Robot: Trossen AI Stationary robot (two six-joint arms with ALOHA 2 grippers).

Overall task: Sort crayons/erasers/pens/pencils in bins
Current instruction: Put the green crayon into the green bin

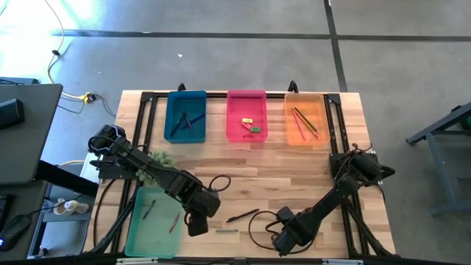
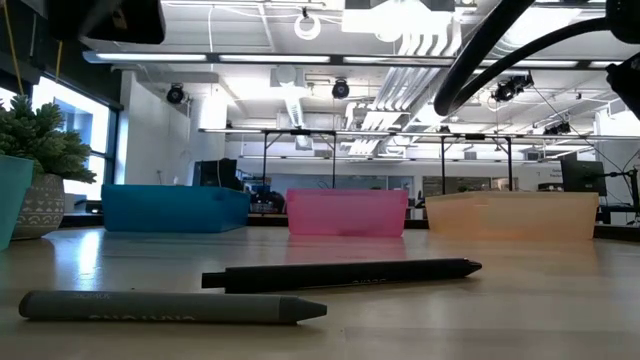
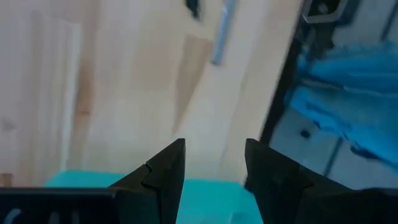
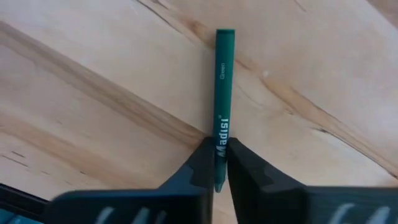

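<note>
My right gripper (image 4: 216,144) is shut on a green crayon (image 4: 224,81) near the table's front edge, right of centre (image 1: 282,240). My left gripper (image 3: 214,146) is open and empty, over the right rim of the light green bin (image 1: 151,234), which holds a dark and a pink crayon. A black pen (image 2: 340,273) and a grey crayon (image 2: 170,306) lie flat on the table between the arms. The blue bin (image 1: 185,118) holds pens, the pink bin (image 1: 246,116) erasers, and the orange bin (image 1: 305,119) pencils. My right gripper pinches the green crayon between its two fingers near one end (image 4: 220,134). The crayon lies along the fingers and sticks out forward past their tips. I cannot tell whether it is clear of the table.
A potted plant (image 2: 25,170) stands at the table's left side, behind the left arm. Cables (image 1: 221,182) hang in loops from the arms, above the wood between them. Bare wood lies between the far row of bins and the grippers.
</note>
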